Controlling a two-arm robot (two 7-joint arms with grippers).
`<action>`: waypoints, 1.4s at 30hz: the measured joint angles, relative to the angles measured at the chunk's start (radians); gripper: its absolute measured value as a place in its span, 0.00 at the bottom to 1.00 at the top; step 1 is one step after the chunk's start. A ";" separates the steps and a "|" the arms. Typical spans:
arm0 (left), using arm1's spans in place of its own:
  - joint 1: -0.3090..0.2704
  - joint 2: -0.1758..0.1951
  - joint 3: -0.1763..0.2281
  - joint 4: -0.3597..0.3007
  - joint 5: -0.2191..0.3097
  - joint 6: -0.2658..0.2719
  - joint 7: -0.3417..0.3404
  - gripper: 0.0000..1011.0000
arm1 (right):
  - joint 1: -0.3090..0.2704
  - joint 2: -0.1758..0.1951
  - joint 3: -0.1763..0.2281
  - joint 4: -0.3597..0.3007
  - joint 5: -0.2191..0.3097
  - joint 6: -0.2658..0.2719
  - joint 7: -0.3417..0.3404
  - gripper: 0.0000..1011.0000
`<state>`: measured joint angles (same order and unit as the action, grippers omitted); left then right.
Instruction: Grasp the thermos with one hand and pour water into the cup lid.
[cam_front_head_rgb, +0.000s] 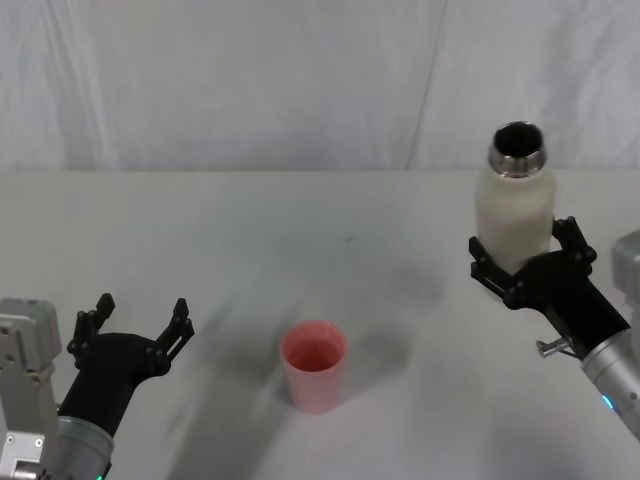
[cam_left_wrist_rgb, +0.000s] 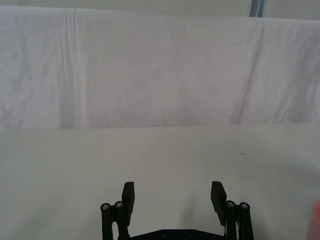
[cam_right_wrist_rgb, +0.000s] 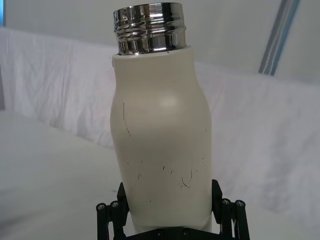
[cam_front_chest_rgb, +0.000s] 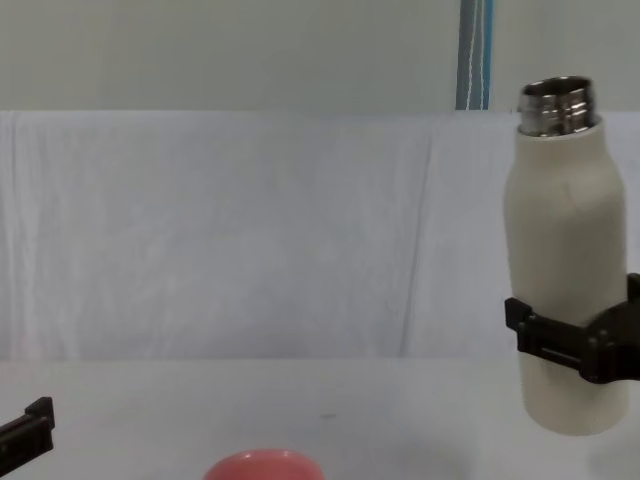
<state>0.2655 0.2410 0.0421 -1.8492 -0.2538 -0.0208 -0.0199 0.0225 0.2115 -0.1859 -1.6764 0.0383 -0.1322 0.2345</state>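
The right hand (cam_front_head_rgb: 525, 262) clamps the thermos (cam_front_head_rgb: 514, 205) low on its body, upright and lifted, well right of the cup lid (cam_front_head_rgb: 314, 365), ready for tilting.

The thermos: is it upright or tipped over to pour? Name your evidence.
Roughly upright. The thermos stands nearly vertical in the right hand, its open steel neck pointing up, off to the side of the cup lid.

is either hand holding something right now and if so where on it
The right hand holds the thermos around its lower body; the left hand holds nothing.
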 joint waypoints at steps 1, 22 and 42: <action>0.000 0.000 0.000 0.000 0.000 0.000 0.000 0.99 | -0.001 -0.001 0.004 0.000 0.014 0.004 0.004 0.96; 0.000 0.000 0.000 0.000 0.000 0.000 0.000 0.99 | -0.025 -0.012 0.050 0.011 0.246 0.104 0.025 0.96; 0.000 0.000 0.000 0.000 0.000 0.000 0.000 0.99 | 0.022 0.023 -0.002 0.078 0.257 0.145 0.020 0.96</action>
<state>0.2655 0.2410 0.0421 -1.8492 -0.2538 -0.0208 -0.0199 0.0441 0.2347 -0.1878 -1.5987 0.2948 0.0130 0.2541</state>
